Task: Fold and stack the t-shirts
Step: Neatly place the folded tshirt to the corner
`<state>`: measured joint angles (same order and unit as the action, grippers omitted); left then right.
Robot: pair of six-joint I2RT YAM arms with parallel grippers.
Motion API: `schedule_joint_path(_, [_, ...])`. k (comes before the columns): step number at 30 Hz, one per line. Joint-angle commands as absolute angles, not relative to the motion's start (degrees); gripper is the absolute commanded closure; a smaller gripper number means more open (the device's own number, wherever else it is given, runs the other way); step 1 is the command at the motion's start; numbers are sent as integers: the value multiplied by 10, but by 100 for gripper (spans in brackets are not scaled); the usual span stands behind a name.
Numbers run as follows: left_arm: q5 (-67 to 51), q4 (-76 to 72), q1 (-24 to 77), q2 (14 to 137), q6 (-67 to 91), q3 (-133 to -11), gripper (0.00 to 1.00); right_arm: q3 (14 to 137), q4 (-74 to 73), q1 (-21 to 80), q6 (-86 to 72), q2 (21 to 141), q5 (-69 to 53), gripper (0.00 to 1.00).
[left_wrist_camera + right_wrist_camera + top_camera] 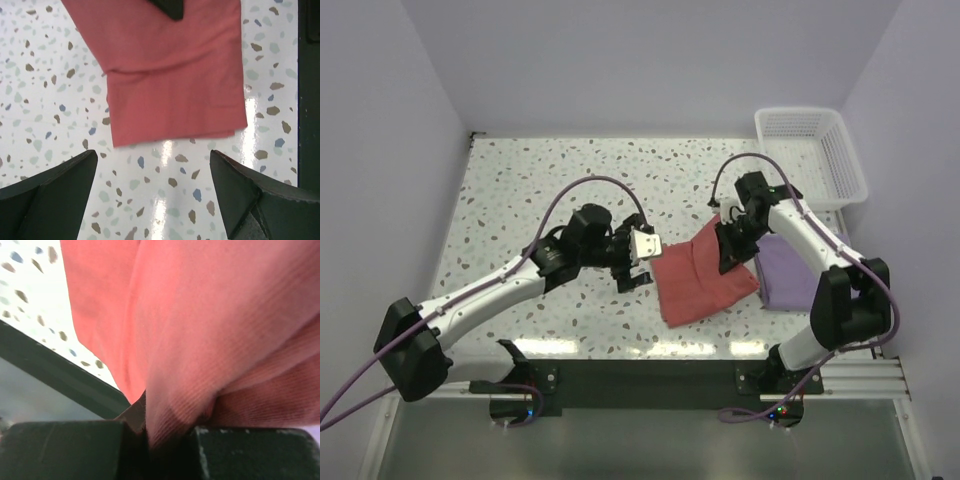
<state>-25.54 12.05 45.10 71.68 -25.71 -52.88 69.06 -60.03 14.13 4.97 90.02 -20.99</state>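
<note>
At right of centre on the counter (pixel 520 190) lies the salmon-red cloth t-shirt (pixel 705 275), folded into a rough rectangle. Its far right edge is hidden under the right hand (pixel 728 250). In the right wrist view that hand (pixel 167 440) is clamped on a gathered fold of the salmon cloth, which fills most of the frame. The pale lavender folded t-shirt (pixel 790 272) sits just right of the salmon one. The right arm (pixel 810 235) covers its far side, and whether the two shirts overlap cannot be told.

The salmon shirt's long axis runs left to right, skewed so that its right end lies farther from the arm bases. In the left wrist view a folded edge (pixel 175 135) faces the camera and the top is cut off.

The left hand (pixel 646 262) is just beside the shirt's left edge, with its jaws wide apart and nothing between them.

The counter is white terrazzo with grey, brown and blue flecks, and glossy under the lights. A white plastic lattice basket (pixel 798 111) stands at the far right corner. Plain pale walls enclose three sides.
</note>
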Motion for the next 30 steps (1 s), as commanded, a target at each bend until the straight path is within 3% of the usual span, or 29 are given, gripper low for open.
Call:
schedule_joint_path(1, [-229,198,447,691,-263,-531,0,686,-633,128,119,860,-128,100])
schedule_joint_path(19, [-192,229,441,622,-304,-464,0,772,-750,48,199,748,-42,100])
schedule_joint_path(30, [-189,244,441,606,-316,-451,0,859,-795,13,189,758,-67,100])
